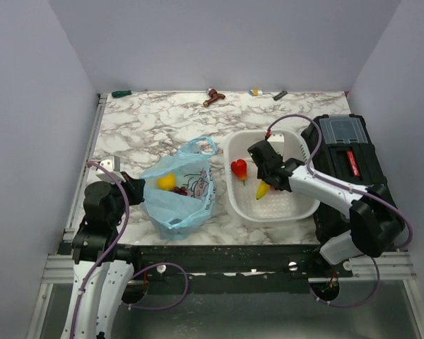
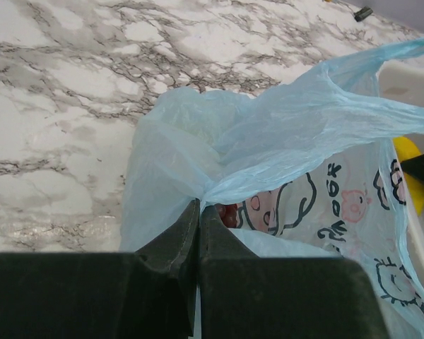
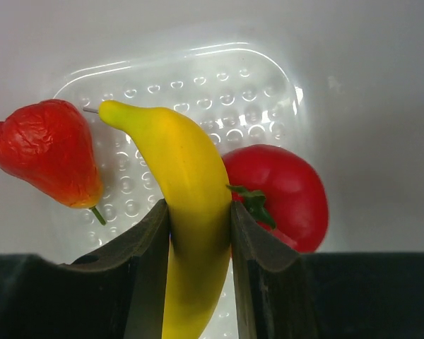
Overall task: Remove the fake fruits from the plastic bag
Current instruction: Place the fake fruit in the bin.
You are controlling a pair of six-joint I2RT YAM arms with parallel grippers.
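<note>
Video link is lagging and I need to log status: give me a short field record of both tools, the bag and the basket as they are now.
left tool: shut, pinching a fold of the plastic bag
right tool: shut on the banana, over the basket
inside bag: lemon, grape bunch
inside basket: tomato, heart-shaped fruit
banana touching basket floor: cannot tell
</note>
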